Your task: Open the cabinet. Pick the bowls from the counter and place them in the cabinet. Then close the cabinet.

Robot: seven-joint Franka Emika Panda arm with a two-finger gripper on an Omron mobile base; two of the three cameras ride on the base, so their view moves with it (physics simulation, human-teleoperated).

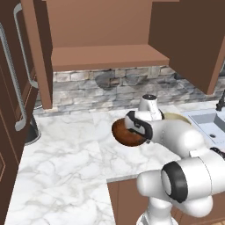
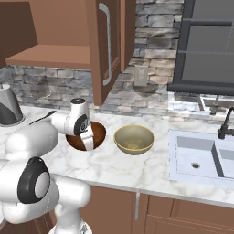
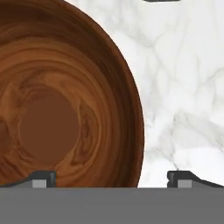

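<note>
Straddling glossy round wooden bowl [image 3: 65,109] rim, wide-spread tool [image 3: 111,177], veined marble counter [image 3: 183,87].

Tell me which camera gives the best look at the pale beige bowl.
The right base view: the pale beige bowl sits whole and unobstructed on the counter. In the left base view just a sliver of its rim peeks past the arm.

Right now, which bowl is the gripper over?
The dark reddish-brown wooden bowl. The open gripper straddles its rim: one fingertip over the inside, the other over the counter. The pale beige bowl sits apart, toward the sink.
</note>
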